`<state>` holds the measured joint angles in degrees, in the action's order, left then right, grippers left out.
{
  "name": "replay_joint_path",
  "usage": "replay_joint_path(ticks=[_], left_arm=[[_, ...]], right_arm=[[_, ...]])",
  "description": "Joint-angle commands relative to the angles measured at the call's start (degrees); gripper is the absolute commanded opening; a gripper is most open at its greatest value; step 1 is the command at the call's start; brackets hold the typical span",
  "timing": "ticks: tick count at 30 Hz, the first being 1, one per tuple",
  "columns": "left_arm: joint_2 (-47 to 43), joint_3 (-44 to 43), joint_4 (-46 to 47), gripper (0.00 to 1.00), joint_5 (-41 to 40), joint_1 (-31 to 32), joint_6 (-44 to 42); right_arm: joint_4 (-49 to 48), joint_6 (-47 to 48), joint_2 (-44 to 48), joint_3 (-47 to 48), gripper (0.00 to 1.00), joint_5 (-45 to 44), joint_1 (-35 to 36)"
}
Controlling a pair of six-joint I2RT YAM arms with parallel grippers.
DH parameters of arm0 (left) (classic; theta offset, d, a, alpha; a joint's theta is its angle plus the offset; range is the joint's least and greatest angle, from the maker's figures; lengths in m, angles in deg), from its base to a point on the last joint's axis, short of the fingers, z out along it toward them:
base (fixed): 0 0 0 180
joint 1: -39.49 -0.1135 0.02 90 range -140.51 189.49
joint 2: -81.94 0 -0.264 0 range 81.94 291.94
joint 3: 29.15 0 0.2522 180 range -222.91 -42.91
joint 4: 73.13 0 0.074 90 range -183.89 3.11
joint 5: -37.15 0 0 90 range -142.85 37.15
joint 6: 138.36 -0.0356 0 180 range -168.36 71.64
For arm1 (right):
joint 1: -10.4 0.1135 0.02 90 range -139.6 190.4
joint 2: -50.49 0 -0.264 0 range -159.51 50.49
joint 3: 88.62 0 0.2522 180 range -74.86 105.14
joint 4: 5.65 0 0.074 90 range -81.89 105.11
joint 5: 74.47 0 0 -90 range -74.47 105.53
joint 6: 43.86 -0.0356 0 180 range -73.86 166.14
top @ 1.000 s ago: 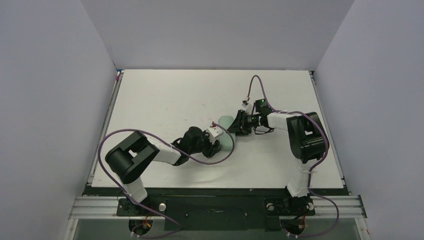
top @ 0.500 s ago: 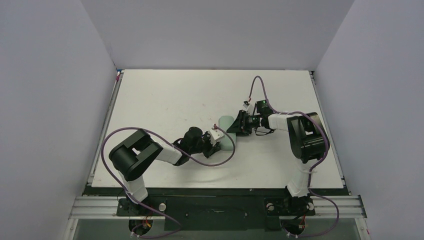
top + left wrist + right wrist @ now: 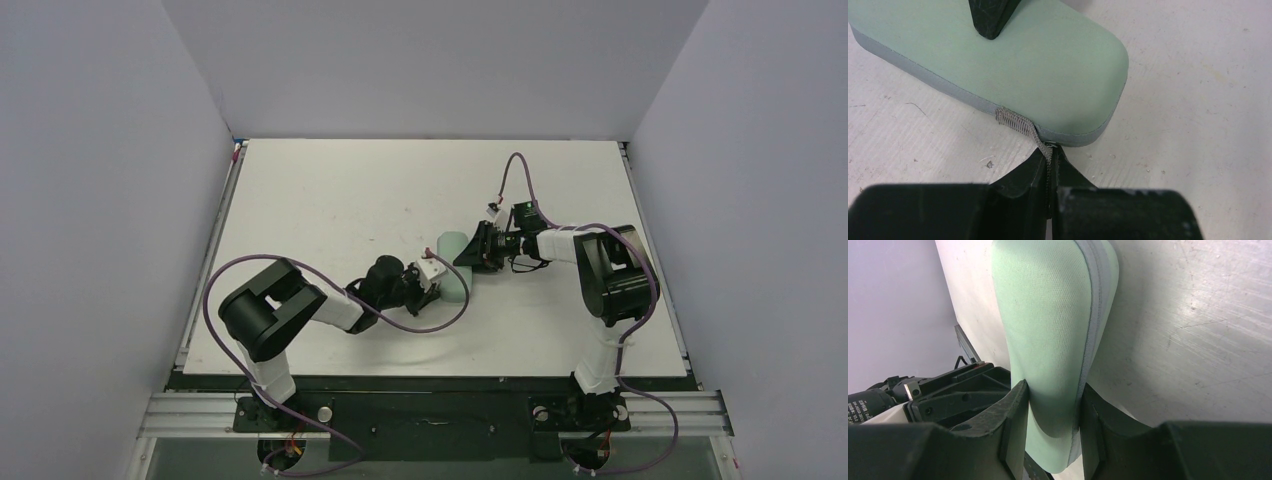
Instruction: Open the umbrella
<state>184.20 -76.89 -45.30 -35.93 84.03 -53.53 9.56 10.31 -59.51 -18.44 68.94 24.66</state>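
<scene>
**A:** Where's the umbrella?

**B:** Not in view. I judge it's zipped inside the mint-green case [image 3: 450, 243] lying near the middle of the tabletop [image 3: 320, 190].

**A:** And the jaws?

**B:** The right jaws clamp the case's middle. The left jaws are pinched shut on the grey zip tab [image 3: 1015, 122] at its near corner.

**A:** Handling?

**B:** Light, soft-shelled, likely to slide. Brace the case and pull the tab along the seam. Later, take the handle and shaft.

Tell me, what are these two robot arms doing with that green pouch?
The right gripper clamps the middle of a mint-green zip case lying on the table. Near one end, the left gripper is pinched shut on the case's grey pull tab. The case looks zipped closed.
</scene>
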Motion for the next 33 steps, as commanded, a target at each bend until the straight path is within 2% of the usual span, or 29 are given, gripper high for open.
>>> replay_joint_path(ticks=[1, 6, 14, 19, 26, 29, 33], left_arm=[[-1.98, 0.9, 3.91, 0.0, 1.83, 0.75, 0.58], [-2.62, 1.99, 3.57, 0.26, 0.95, 0.59, -0.83], [-5.33, 3.64, 2.75, 0.31, 2.92, 1.67, -5.68], [-5.18, 3.66, 4.18, 0.43, -1.43, 2.08, -6.64], [-5.33, 4.09, 6.78, 0.42, -6.3, 1.9, -7.98], [-7.6, 5.25, 5.23, 0.37, -4.75, 1.82, -8.05], [-13.09, 9.35, 2.77, 0.37, -2.62, 1.85, -9.33]], right_arm=[[2.92, 1.25, -0.13, -2.12, 0.0, -6.56, 0.71], [3.39, 1.92, 0.11, -2.46, 0.0, -6.62, 0.67], [4.72, 3.11, 0.42, -2.4, 0.0, -7.13, 0.68], [4.86, 3.01, 0.53, -2.37, 0.0, -7.29, 0.67], [5.31, 3.57, 0.79, -2.6, 0.0, -7.52, 0.68], [5.47, 3.64, 0.76, -2.49, 0.0, -7.53, 0.71], [6.53, 4.5, 0.95, -2.0, 0.0, -7.84, 0.68]])
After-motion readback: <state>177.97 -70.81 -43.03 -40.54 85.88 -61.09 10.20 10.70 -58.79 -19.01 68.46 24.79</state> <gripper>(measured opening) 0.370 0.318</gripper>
